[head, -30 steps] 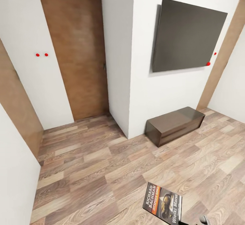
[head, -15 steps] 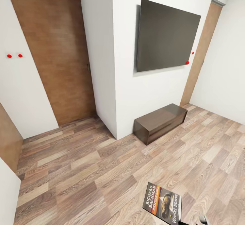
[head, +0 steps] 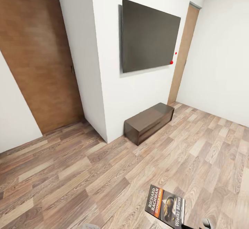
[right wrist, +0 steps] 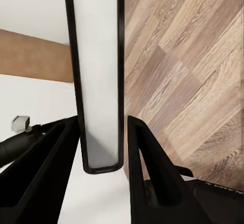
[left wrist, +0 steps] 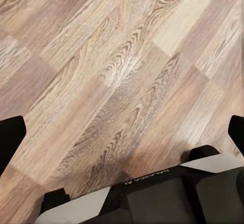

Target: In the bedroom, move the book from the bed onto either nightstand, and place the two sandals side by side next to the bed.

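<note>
Right gripper pinches the book at 5 o'clock above the floor; left gripper spread.

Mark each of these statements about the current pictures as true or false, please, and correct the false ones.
1. The right gripper holds the book between its fingers. True.
2. The book lies flat on the wooden floor. False: it is held up above the floor, clamped by its edge in the right wrist view.
3. A dark flat screen hangs on the white wall above a low dark brown cabinet. True.
4. The left gripper carries a blue sandal. False: its fingers stand wide apart with only floor between them.
5. The low cabinet stands in the middle of the room. False: it stands against the wall.
</note>
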Tool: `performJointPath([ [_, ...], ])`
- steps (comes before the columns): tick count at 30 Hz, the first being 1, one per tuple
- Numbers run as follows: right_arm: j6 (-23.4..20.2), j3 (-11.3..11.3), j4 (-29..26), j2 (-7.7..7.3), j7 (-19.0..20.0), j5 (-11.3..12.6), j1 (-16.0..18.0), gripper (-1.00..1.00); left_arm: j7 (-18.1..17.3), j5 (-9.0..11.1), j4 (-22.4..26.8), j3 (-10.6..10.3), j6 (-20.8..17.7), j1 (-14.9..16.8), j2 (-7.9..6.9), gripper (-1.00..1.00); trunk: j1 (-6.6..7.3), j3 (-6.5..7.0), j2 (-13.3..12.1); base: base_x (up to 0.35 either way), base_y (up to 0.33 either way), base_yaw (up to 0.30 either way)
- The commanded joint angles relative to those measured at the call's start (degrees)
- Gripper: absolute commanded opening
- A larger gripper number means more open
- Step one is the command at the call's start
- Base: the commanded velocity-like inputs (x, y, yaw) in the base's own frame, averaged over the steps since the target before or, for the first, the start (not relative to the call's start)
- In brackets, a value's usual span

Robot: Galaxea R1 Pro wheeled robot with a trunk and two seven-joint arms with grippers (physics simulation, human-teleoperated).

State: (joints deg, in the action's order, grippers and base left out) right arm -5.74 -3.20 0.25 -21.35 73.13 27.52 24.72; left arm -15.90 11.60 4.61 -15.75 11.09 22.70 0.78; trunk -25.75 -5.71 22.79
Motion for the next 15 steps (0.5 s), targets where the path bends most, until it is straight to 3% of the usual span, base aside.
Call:
performJointPath([
  [1, -0.59, -0.01, 0.01, -0.01, 0.17, 0.50, 0.07, -1.00, -0.15, 0.60, -0.29, -0.48, 0.23, 0.06, -0.03, 1.00, -0.03, -0.15, 0.13, 0.000, 0.000, -0.282],
  [15, -0.53, 0.00, 2.70, -0.01, 0.18, 0.60, 0.07, -1.00, 0.07, 0.45, -2.95, -0.49, 0.24, 0.06, -1.45, 1.00, -0.03, -0.29, 0.13, 0.000, 0.000, -0.273],
])
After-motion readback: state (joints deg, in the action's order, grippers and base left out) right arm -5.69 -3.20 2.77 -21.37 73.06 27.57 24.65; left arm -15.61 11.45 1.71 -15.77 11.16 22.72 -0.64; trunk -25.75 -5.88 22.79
